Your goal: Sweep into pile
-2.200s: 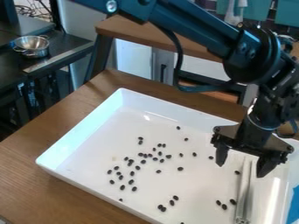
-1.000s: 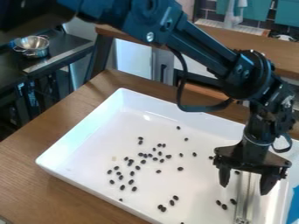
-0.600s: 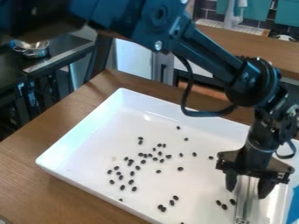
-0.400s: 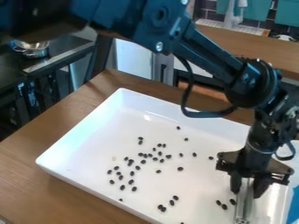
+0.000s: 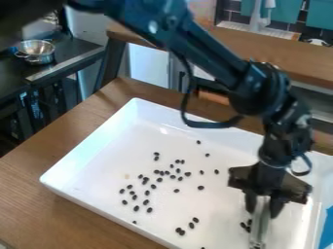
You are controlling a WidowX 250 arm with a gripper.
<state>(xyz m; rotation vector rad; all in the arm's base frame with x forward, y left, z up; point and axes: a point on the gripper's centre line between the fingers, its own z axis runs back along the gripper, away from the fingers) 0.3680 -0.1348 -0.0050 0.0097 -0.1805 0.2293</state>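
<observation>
Sweeping likely underway | gripper (image 5: 262, 212) clamped on metal bar (image 5: 259, 227), toward view's right | dark beans (image 5: 159, 172) scattered in white tray (image 5: 91, 142), a few just beside bar | best: slow strokes, bar's edge low and level, so none slip under.

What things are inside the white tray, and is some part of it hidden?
Many small dark beans lie scattered in the white tray, and the hand holds a silvery bar. The hand and bar cover some tray floor; what is behind them cannot be seen.
</observation>
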